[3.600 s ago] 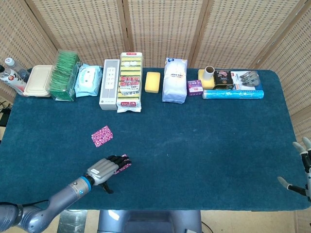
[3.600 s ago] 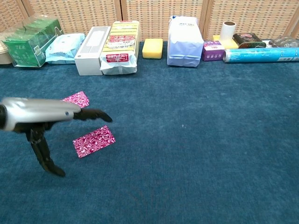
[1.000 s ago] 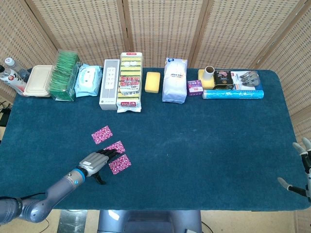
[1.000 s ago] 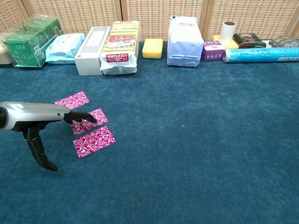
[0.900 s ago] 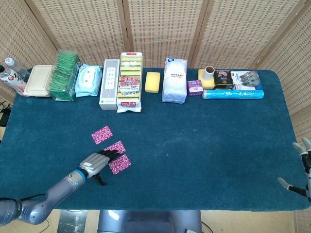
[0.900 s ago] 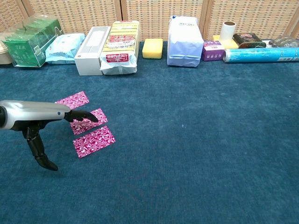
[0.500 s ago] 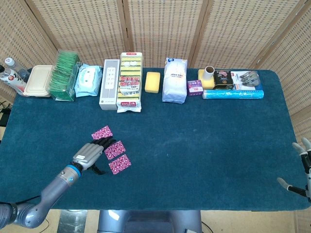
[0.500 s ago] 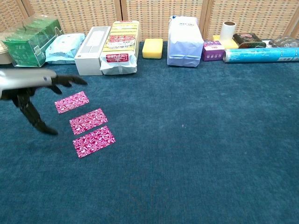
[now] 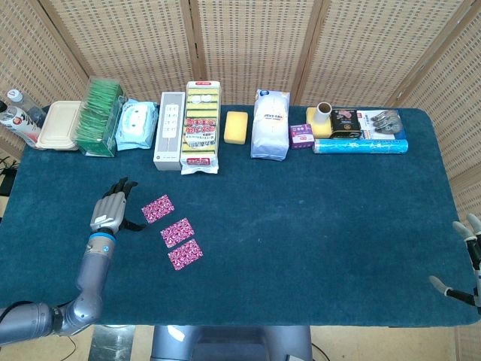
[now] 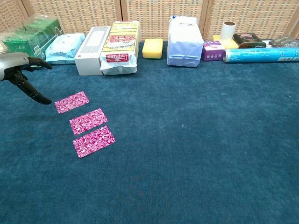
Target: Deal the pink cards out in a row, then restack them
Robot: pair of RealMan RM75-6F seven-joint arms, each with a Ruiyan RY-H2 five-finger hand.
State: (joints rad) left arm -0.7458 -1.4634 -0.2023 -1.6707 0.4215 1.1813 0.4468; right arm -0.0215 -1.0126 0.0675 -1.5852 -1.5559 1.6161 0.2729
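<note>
Across the whole scene, the blue-carpeted table (image 9: 301, 226) carries a far row of goods: a green tea box (image 9: 100, 116), a wipes pack (image 9: 137, 125), a white box (image 9: 169, 141), a sponge pack (image 9: 202, 126), a yellow sponge (image 9: 237, 126), a white bag (image 9: 270, 124) and a blue roll (image 9: 361, 145).

On the near left, three pink cards (image 9: 175, 232) lie face down in a slanted row, close together but not overlapping; none is stacked on another.

Left robot hand (image 9: 111, 209) hovers just left of the farthest card (image 10: 71, 101), fingers spread, holding nothing; thumb points toward that card without touching it.

Right robot hand (image 9: 467, 259) sits at the near right table edge, well apart from the cards, fingers apart, holding nothing.
</note>
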